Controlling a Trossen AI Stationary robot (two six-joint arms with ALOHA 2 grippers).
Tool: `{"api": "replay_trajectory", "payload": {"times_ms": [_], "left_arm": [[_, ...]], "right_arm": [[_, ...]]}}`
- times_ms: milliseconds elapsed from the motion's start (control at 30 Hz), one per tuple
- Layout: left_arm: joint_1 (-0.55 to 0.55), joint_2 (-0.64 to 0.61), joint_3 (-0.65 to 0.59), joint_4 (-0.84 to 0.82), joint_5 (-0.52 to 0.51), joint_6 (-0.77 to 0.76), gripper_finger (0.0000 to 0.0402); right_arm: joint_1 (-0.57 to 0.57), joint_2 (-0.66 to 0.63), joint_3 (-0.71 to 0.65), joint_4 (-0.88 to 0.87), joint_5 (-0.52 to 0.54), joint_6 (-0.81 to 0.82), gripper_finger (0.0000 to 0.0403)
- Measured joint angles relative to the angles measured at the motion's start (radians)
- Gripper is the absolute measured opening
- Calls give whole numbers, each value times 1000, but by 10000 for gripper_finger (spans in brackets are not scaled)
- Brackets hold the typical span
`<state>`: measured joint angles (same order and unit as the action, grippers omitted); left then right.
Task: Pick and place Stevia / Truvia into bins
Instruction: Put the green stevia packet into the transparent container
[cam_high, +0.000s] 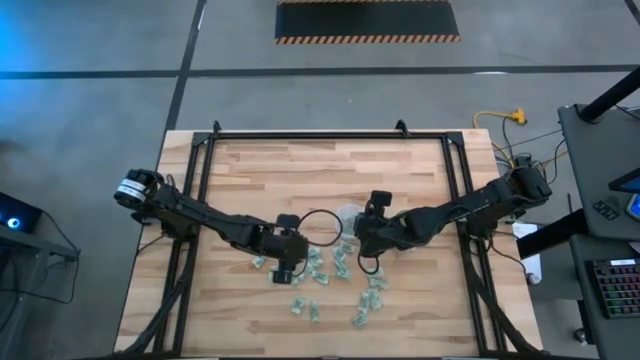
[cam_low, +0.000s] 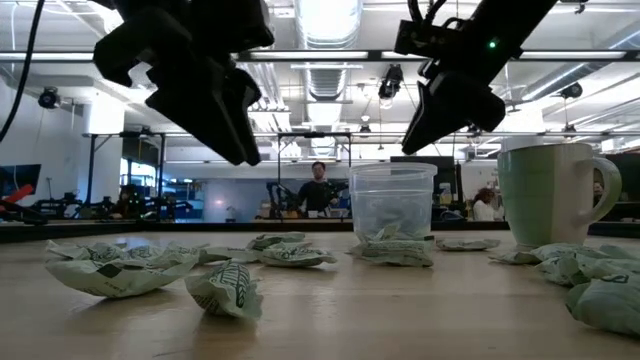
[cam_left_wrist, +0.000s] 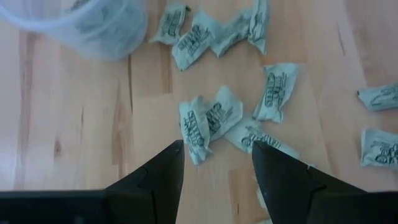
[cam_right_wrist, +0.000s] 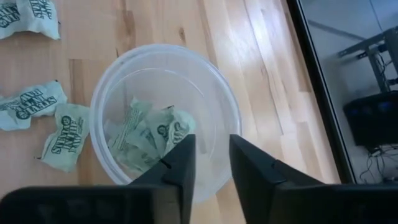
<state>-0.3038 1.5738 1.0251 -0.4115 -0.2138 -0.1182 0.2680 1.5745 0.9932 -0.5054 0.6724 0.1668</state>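
Observation:
Several crumpled pale green sachets (cam_high: 330, 272) lie flat on the wooden table, seen again in the low view as sachets (cam_low: 120, 270). The clear cup (cam_high: 320, 212) stands upright mid-table with a few sachets (cam_right_wrist: 146, 134) inside it. The pale green cup (cam_high: 347, 214) stands beside it, at the right as the green cup (cam_low: 550, 195). My left gripper (cam_left_wrist: 217, 146) hangs open above a cluster of sachets (cam_left_wrist: 208, 118), well clear of the table (cam_low: 235, 140). My right gripper (cam_right_wrist: 212, 140) is open and empty, hovering over the clear cup's rim (cam_right_wrist: 205, 93).
Black frame rails (cam_high: 200, 180) run along the table's left, right and far sides. Bare wood (cam_high: 300, 165) lies toward the far edge and bare wood (cam_high: 200, 300) at the near left. A person (cam_low: 318, 185) stands far off in the room behind.

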Motion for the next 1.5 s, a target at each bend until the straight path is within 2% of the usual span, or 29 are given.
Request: {"api": "replay_trajectory", "payload": {"times_ms": [100, 200, 367, 533, 733, 1000, 1133, 1500], "left_arm": [[3, 9, -3, 44, -12, 8, 173], [5, 26, -18, 124, -75, 28, 173], [10, 70, -22, 151, -75, 74, 173], [27, 121, -23, 152, -75, 76, 173], [54, 184, -22, 165, -26, 75, 173], [72, 192, -21, 159, -6, 74, 171], [77, 192, -21, 159, 32, 73, 151], [82, 192, -35, 160, 43, 74, 49]], "right_arm": [[9, 0, 0, 0, 0, -2, 112], [43, 0, 0, -4, 0, -3, 124], [129, -1, 0, -17, -1, -10, 133], [235, -2, -1, -21, -1, -13, 134], [343, -11, -1, -14, 2, 5, 129], [396, -19, -1, -14, 8, 50, 113], [396, -19, -1, -14, 8, 50, 105], [396, -21, -1, -13, 10, 62, 84]]}}
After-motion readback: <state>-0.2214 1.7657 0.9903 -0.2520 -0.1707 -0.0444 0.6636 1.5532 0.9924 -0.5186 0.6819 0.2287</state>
